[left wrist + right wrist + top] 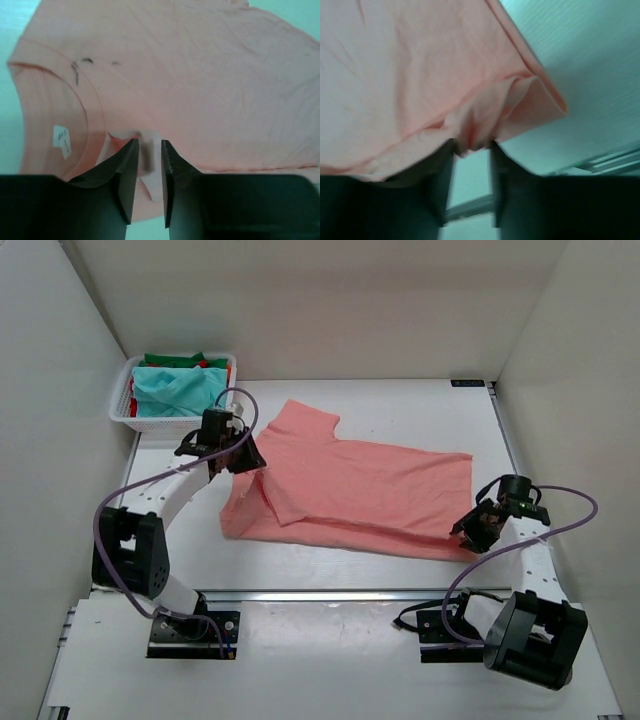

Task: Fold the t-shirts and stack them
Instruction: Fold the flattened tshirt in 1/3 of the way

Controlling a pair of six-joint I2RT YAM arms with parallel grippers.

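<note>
A salmon-pink t-shirt (350, 485) lies partly folded across the middle of the table, collar end to the left. My left gripper (238, 455) sits at that collar end. In the left wrist view its jaws stand apart (149, 146), with a loose fold of the pink t-shirt (200, 75) between the tips, near the neckline and white label. My right gripper (468, 532) is at the shirt's near right corner. Its jaws (472, 146) are parted, with a bunched hem of the pink t-shirt (410, 75) resting over the tips. Teal (175, 388), green (170, 360) and red (215, 364) t-shirts lie in a basket.
The white lattice basket (122, 412) stands at the back left corner, just behind my left arm. White walls close in the table on the left, back and right. A metal rail (330, 594) runs along the table's near edge.
</note>
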